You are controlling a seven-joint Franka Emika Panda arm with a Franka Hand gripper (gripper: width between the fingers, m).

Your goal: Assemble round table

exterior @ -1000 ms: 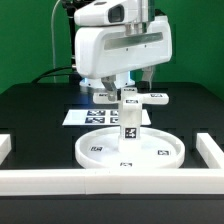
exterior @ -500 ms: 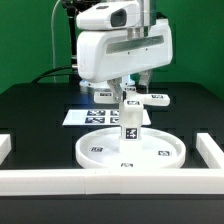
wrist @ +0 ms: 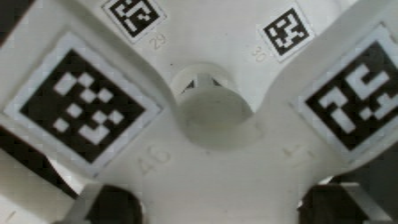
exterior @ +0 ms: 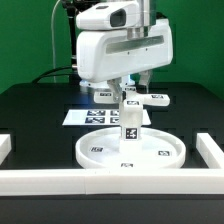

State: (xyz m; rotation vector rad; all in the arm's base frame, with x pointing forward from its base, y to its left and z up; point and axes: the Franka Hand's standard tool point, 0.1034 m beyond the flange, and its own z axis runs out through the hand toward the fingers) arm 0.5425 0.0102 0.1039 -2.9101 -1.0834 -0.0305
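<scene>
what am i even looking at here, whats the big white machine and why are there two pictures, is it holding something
The big white machine is a robot arm; its bulky wrist hangs over a black table. It is putting a small white plastic table together.

The exterior view comes from a camera standing off the arm. The wrist view comes from a camera on the arm itself, looking down past its claw.

On the table lies the round tabletop, a rimmed disc, with a short leg standing upright on it. On top of the leg sits the cross-shaped base, filling the wrist view. The black-and-white squares are tags that let cameras track each part. Behind lies the flat marker board, and white border rails edge the table.

The claw appears closed around the cross-shaped base, though the wrist partly hides the grip.
</scene>
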